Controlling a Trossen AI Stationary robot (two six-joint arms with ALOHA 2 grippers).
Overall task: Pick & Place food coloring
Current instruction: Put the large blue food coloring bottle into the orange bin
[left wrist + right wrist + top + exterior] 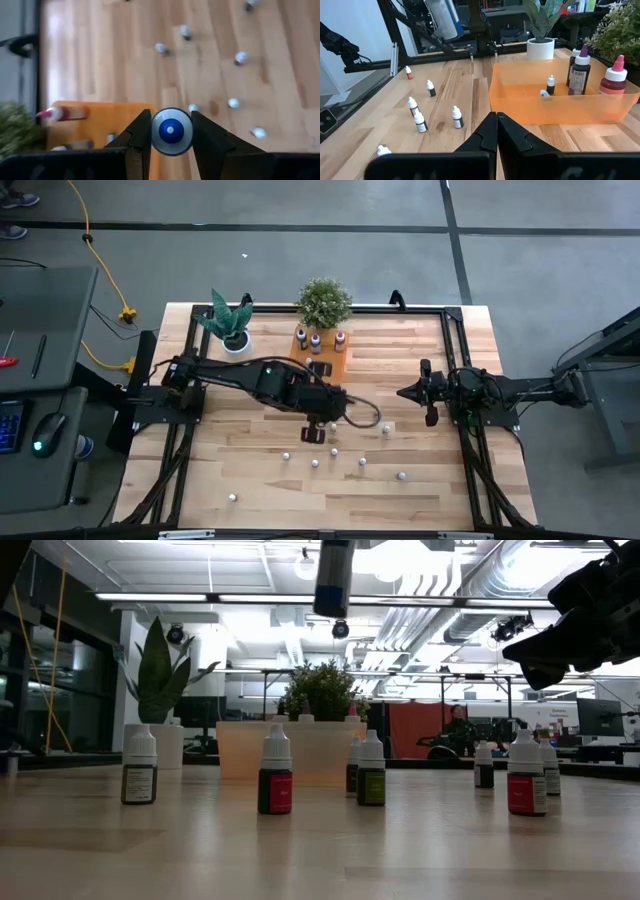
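The held bottle (171, 131) sits between the two fingers of the left hand (171, 137), seen end-on at the lower centre of the left wrist view: a white round rim with a blue centre. The fingers are closed most of the way, one pressing each side of the bottle. In the high view this hand (322, 425) hangs over the middle of the desk (250, 470), just below the orange tray (322, 352).

Handling judgement: the bottle looks small, light and rigid, probably smooth plastic. A round body between flat fingers can roll or twist, so the grip belongs across the body's widest part, below the cap, with modest force.

The loose bottles (275, 768) stand upright and well apart on the desk, across the lower centre of the high view. Each has a narrow base and would likely tip if brushed from the side.

The tray at upper centre of the high view already holds taller bottles (578, 70) and at least one small one (550, 84).

The right hand (497, 131) waits at the right side of the desk, its fingers pressed together and holding nothing.
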